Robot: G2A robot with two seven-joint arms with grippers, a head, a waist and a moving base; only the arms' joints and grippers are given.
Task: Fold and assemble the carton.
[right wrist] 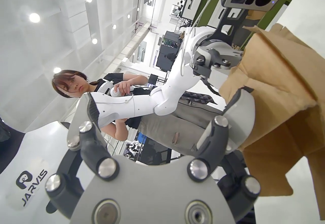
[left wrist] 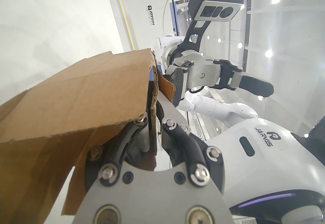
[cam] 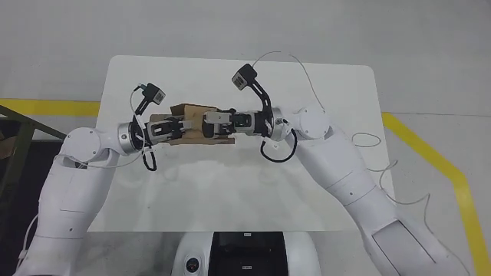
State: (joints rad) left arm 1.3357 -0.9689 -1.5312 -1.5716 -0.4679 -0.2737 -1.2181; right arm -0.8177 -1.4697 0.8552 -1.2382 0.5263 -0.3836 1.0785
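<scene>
A brown corrugated carton (cam: 193,113), partly folded, hangs above the middle of the white table (cam: 307,176) between my two arms. My left gripper (cam: 179,128) comes from the left and is shut on one carton wall; in the left wrist view the cardboard edge (left wrist: 151,98) runs between its fingers (left wrist: 152,121). My right gripper (cam: 209,123) comes from the right and stands wide open (right wrist: 165,108). One of its fingers (right wrist: 241,105) lies against the outside of the carton (right wrist: 279,75), the other finger (right wrist: 87,108) is well away from it. Loose flaps hang down.
The white table has bare room in front, behind and to the right of the carton. Thin cables (cam: 307,77) loop from the right arm over the table's far right part. A green frame (cam: 19,123) stands beside the table's left edge.
</scene>
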